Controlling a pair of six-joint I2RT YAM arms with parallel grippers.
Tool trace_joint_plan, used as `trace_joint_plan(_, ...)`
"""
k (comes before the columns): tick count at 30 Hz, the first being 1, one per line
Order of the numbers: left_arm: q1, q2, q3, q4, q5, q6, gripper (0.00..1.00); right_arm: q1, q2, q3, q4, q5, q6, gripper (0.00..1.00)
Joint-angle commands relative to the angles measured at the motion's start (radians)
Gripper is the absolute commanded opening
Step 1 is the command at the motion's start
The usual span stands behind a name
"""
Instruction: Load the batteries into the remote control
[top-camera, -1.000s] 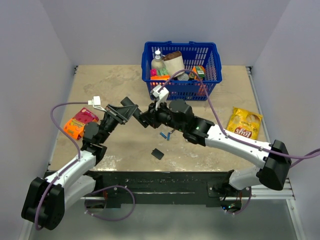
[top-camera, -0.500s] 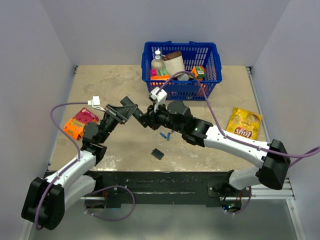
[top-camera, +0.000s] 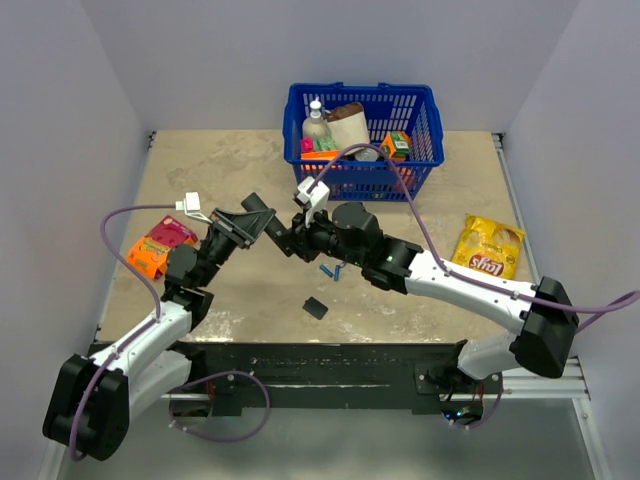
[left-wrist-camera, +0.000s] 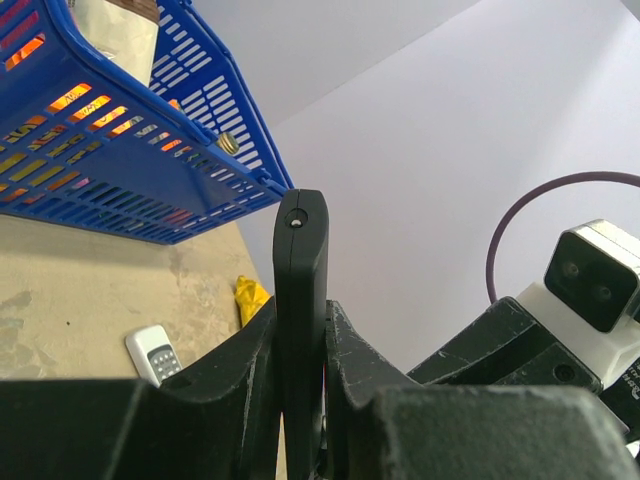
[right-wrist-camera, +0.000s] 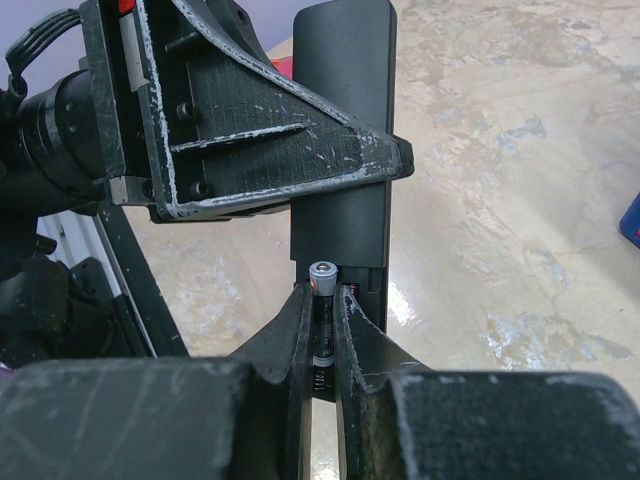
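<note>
— How far along are you?
— Nearest you, the back cover (top-camera: 316, 307) lies off on the table (top-camera: 200, 160), with two blue cells (top-camera: 331, 271) just beyond. Your left fingers (left-wrist-camera: 245, 360) pinch the remote (left-wrist-camera: 300, 250) aloft. Your right fingers (right-wrist-camera: 290, 340) pinch one cell (right-wrist-camera: 322, 285) at its bay, seemingly unseated.
— So nothing is loaded yet.

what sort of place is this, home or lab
Likely a robotics lab test cell: plain walls box in the table, the left arm and right arm are bolted to a frame at its near edge, and the basket and chip bag look like props.
</note>
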Motion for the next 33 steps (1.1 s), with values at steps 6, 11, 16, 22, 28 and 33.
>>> trace_joint_plan(6,-0.003,-0.033,0.001,0.089,-0.028,-0.019,0.0,0.013,0.012,0.015,-0.032,-0.05,-0.023,0.1)
trace_joint_plan(11,-0.003,-0.033,0.0,0.092,-0.035,-0.02,0.0,0.011,0.017,0.018,-0.042,-0.054,-0.026,0.1)
trace_joint_plan(16,-0.003,-0.026,0.001,0.105,-0.038,-0.02,0.0,0.011,0.02,0.024,-0.053,-0.06,-0.032,0.12)
trace_joint_plan(22,-0.003,-0.013,0.006,0.115,-0.035,-0.022,0.0,0.011,0.021,0.03,-0.058,-0.064,-0.032,0.18)
trace_joint_plan(28,-0.003,-0.001,0.012,0.12,-0.026,-0.015,0.0,0.011,0.021,0.041,-0.061,-0.051,-0.035,0.24)
trace_joint_plan(33,-0.003,0.008,0.017,0.137,-0.011,-0.012,0.0,0.011,0.026,0.049,-0.062,-0.047,-0.038,0.27)
